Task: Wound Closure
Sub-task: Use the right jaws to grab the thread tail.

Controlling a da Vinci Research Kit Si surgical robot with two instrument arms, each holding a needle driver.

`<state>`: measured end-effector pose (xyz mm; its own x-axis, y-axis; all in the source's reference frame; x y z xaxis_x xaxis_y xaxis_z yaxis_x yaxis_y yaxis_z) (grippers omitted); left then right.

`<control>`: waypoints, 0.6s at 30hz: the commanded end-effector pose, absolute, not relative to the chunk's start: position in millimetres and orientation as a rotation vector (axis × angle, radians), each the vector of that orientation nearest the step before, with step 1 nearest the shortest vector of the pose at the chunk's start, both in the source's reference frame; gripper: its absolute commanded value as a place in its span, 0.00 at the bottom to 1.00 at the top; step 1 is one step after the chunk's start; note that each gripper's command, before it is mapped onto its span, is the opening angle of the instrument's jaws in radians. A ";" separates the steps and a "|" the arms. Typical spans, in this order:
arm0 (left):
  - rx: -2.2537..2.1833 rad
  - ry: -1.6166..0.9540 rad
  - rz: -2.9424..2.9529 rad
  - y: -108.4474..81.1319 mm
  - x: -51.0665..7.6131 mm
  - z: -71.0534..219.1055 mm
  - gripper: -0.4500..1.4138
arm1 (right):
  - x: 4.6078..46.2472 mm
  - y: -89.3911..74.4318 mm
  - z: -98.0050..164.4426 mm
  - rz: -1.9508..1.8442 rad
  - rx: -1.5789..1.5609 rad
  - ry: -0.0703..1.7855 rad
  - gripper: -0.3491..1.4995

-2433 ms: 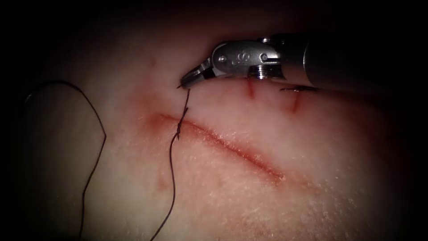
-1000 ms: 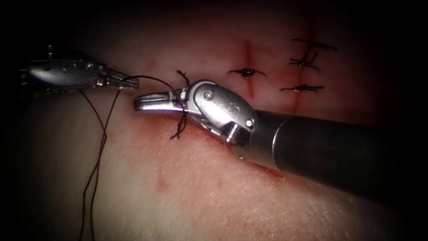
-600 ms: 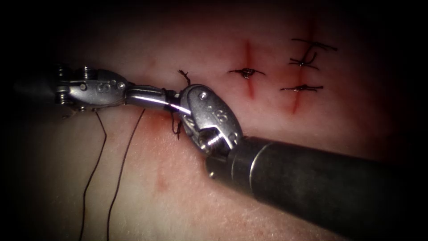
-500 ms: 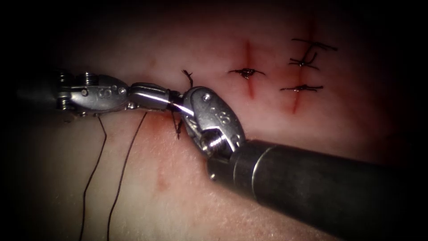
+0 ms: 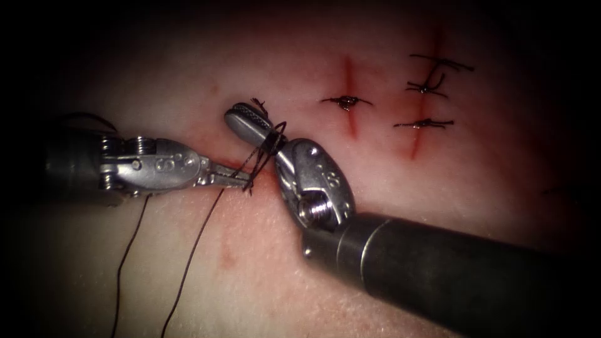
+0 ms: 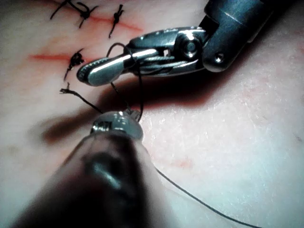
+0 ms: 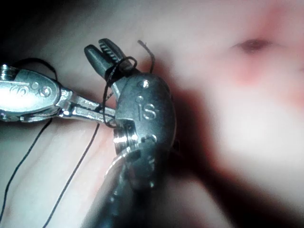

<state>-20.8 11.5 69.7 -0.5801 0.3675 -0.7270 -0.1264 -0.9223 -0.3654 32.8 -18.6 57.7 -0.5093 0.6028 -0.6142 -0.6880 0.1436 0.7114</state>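
Note:
The tissue has its cut starting just left of the right tool. My left tool comes in from the left, jaws shut on the dark thread right at the cut. The right tool rises from the lower right and points up-left. Its jaws stand slightly open with nothing between them, and a loop of thread is wound around them. A short thread tail sticks up beside its tip. The loop also circles the right jaws in the right wrist view, and the left wrist view has my left tool under the right tool.
Four tied stitches cross short red marks to the right of the cut. Two thread strands trail down over the tissue below my left tool. The right tool's thick shaft covers the lower right.
The right tool came down across the cut and its jaws swung from pointing left to up-left, now with thread wound on them. The left tool came in from the left and dropped to the cut.

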 end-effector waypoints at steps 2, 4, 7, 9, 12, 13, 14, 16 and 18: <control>-1.256 -0.402 2.542 11.1 -21.4 70.4 0.00 | 33.2 -18.0 59.3 1.580 -0.126 1.338 0.66; -1.251 -0.404 2.547 10.9 -21.5 70.6 0.00 | 33.1 -18.0 59.9 1.594 -0.144 1.309 0.67; -1.247 -0.411 2.553 10.9 -21.7 70.8 0.00 | 33.3 -18.0 60.9 1.582 -0.145 1.256 0.71; -1.250 -0.417 2.553 10.9 -21.8 70.8 0.00 | 33.5 -17.9 61.7 1.588 -0.103 1.215 0.77; -1.250 -0.427 2.558 10.6 -22.0 70.9 0.00 | 33.9 -18.2 62.6 1.604 -0.055 1.194 0.77; -1.247 -0.428 2.560 10.5 -22.0 71.0 0.00 | 34.0 -18.3 62.7 1.610 -0.044 1.196 0.77; -1.247 -0.432 2.562 10.5 -22.1 71.0 0.00 | 34.1 -18.3 62.8 1.612 -0.037 1.196 0.77; -1.245 -0.437 2.566 10.3 -22.1 71.1 0.00 | 34.5 -18.0 62.8 1.612 -0.027 1.201 0.75; -1.245 -0.436 2.567 10.2 -22.1 71.1 0.00 | 34.7 -17.6 62.7 1.614 -0.025 1.200 0.73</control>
<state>-21.7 10.4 70.6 -0.6017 0.3532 -0.7163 -0.0966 -0.9225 -0.3737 33.6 -18.1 62.5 -0.4237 0.7167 -0.5539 -0.7388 0.0803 0.6691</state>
